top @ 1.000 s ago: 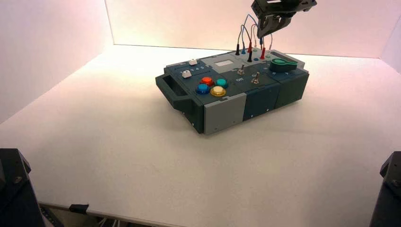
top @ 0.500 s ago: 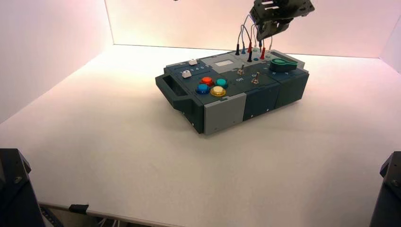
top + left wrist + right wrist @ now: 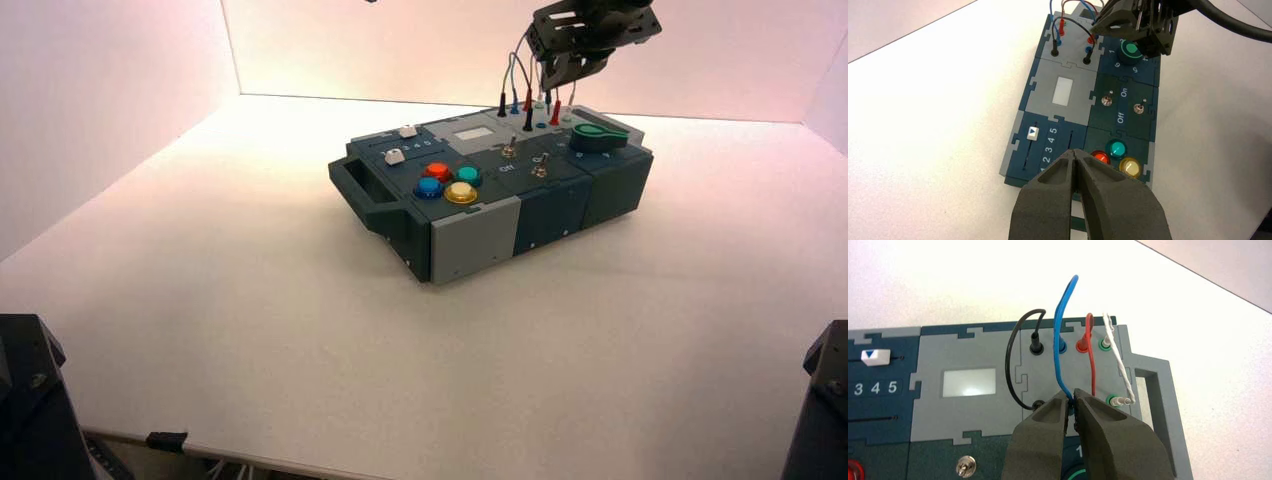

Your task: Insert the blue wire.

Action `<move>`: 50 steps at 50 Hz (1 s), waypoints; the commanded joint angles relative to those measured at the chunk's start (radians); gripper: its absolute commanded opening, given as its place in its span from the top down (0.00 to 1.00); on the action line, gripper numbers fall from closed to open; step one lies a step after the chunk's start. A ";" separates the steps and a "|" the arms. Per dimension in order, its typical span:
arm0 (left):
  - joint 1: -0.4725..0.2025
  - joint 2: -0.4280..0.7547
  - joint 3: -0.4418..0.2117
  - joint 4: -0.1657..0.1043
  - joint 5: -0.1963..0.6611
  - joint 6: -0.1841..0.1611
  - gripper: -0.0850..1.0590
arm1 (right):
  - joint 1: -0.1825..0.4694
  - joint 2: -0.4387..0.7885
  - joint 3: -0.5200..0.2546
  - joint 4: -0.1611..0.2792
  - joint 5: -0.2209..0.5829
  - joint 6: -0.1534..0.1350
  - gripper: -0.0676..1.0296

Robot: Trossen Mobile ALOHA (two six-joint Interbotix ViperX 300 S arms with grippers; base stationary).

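The blue wire [image 3: 1063,315] arches up from the grey wire panel [image 3: 1045,372] at the far end of the box [image 3: 480,235]. One blue plug [image 3: 1062,346] sits in the panel's far row of sockets. The wire's other end runs down between the tips of my right gripper [image 3: 1071,396], which is shut on it just above the near row, next to the black plug [image 3: 1038,404]. The pin itself is hidden by the fingers. In the high view the right gripper [image 3: 560,75] hangs over the wires [image 3: 520,75]. My left gripper [image 3: 1075,152] is shut and empty, hovering over the box's button end.
Black [image 3: 1010,360], red [image 3: 1092,365] and white [image 3: 1118,365] wires also loop across the panel. A green knob [image 3: 598,138], two toggle switches [image 3: 1122,104], coloured buttons [image 3: 450,182], sliders [image 3: 1032,133] and a side handle [image 3: 360,190] fill the box.
The right gripper has shifted slightly left and turned more upright over the wire sockets, still shut on the blue wire. The box has not moved.
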 commanded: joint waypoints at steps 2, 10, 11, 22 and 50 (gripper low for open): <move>-0.002 -0.018 -0.018 -0.005 0.002 0.003 0.95 | 0.012 -0.011 -0.009 0.008 -0.017 0.002 0.96; -0.002 -0.018 -0.018 -0.005 0.002 0.003 0.95 | 0.026 -0.006 -0.015 0.015 -0.021 0.005 0.96; -0.003 -0.018 -0.018 -0.005 0.002 0.003 0.95 | 0.028 -0.005 -0.015 0.017 -0.020 0.005 0.96; -0.002 -0.020 -0.020 -0.003 0.011 0.005 0.95 | 0.029 0.000 -0.009 0.018 -0.028 0.008 0.96; -0.002 -0.018 -0.020 -0.002 0.020 0.014 0.95 | 0.026 0.020 -0.011 0.015 -0.054 0.008 0.96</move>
